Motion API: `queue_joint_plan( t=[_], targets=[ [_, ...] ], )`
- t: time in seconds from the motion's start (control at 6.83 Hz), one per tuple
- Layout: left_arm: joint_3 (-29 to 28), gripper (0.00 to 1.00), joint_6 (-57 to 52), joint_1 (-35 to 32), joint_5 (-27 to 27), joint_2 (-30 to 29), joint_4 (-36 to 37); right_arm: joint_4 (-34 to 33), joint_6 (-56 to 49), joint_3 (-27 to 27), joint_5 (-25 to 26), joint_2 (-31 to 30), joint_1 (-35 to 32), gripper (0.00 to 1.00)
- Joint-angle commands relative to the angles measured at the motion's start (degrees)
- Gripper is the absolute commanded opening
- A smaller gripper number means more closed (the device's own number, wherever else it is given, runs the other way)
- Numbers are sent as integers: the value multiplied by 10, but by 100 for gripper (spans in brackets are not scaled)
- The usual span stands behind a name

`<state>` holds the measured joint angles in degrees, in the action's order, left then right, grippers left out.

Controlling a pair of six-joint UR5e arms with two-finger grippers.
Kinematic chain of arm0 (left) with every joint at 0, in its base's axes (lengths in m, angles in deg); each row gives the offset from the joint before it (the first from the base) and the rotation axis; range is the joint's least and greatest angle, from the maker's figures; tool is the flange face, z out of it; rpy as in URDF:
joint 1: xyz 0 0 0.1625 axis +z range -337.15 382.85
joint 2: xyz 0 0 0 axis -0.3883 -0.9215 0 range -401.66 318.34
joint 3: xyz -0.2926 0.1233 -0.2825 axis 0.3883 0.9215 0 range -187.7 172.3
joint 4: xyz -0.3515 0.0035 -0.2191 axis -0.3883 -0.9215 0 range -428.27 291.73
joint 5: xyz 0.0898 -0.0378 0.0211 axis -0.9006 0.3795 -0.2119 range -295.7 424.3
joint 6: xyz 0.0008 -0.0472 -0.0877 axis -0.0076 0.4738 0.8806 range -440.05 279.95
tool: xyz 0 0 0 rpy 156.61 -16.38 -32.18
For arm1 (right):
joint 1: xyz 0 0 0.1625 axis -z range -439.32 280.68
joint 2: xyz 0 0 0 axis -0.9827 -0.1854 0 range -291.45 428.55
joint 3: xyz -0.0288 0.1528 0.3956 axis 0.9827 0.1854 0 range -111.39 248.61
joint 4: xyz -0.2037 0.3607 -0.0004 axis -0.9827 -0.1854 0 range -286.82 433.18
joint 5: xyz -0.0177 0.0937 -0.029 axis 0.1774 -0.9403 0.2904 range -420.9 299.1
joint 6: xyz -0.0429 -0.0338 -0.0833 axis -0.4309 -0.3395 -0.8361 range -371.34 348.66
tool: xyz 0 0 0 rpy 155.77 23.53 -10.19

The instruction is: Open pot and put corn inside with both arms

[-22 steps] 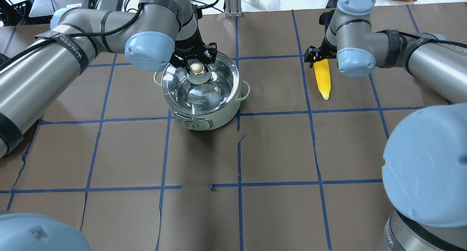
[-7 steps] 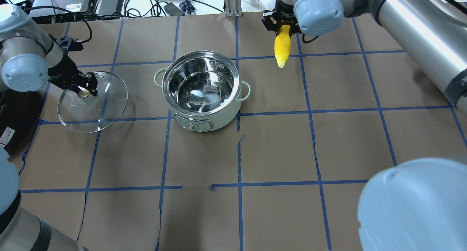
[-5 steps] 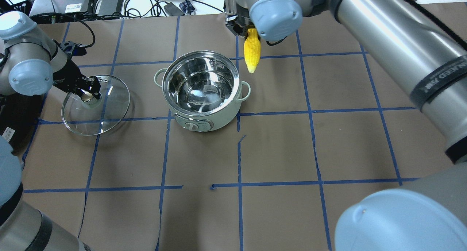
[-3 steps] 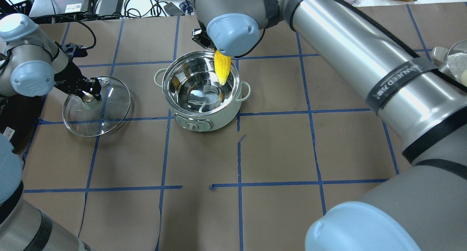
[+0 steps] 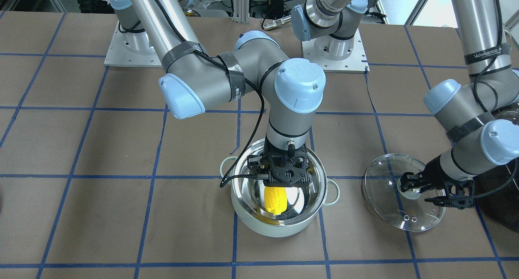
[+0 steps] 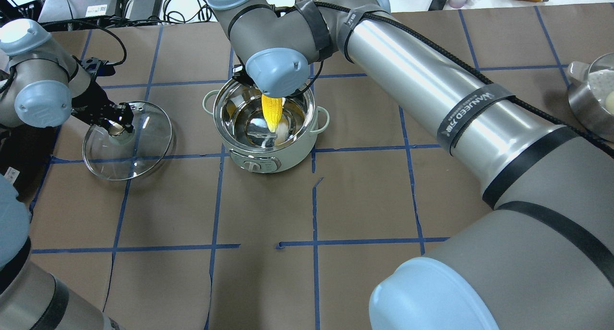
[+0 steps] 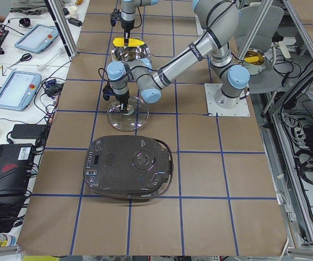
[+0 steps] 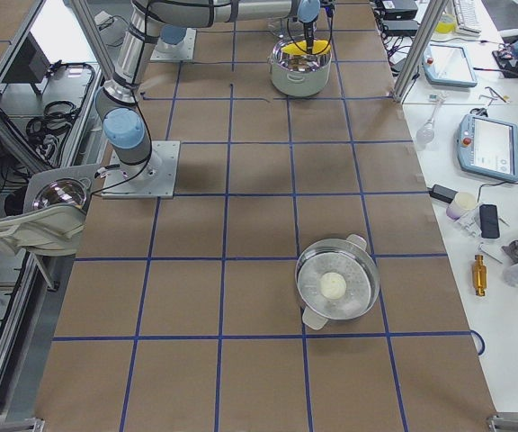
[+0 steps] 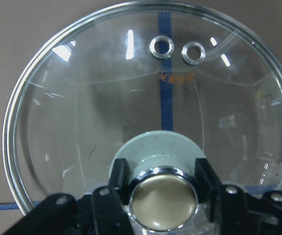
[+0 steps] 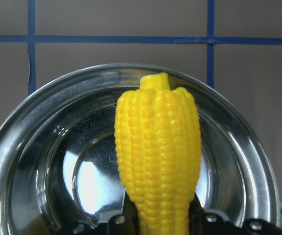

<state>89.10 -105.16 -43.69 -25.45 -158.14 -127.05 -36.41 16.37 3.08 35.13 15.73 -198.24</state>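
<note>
Overhead exterior: corn (image 6: 272, 113) held roughly level over open pot (image 6: 268, 153), above steel floor. Front view: my right gripper (image 5: 276, 185) pinching cob around its middle, wrist directly over pot. Right wrist view: cob centred within rim. My left gripper (image 6: 116, 123) clamped on knob (image 9: 164, 199) of glass lid (image 6: 144, 150). Lid off pot, on my left side over table (image 6: 364, 200); cannot tell if its rim rests there.

Yel. corn (image 5: 275, 198) held level over open mint pot (image 5: 263, 229)
</note>
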Motion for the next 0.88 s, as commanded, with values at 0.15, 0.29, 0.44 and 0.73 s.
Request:
queue_joint_plan(
  t=[0.15, 0.29, 0.44, 0.73],
  targets=[
    [0, 78, 9, 0, -4, -6, 1, -5, -5, -14, -12, 7, -4, 99],
    [-2, 98, 32, 0, -4, -4, 1, -6, -4, -14, -12, 6, -3, 100],
    [-6, 100, 50, -1, -5, 1, 0, -8, -4, -13, -12, 5, -3, 100],
    [-22, 100, 52, -12, -5, 39, -33, -10, -26, -9, -11, -7, 4, 100]
  ],
)
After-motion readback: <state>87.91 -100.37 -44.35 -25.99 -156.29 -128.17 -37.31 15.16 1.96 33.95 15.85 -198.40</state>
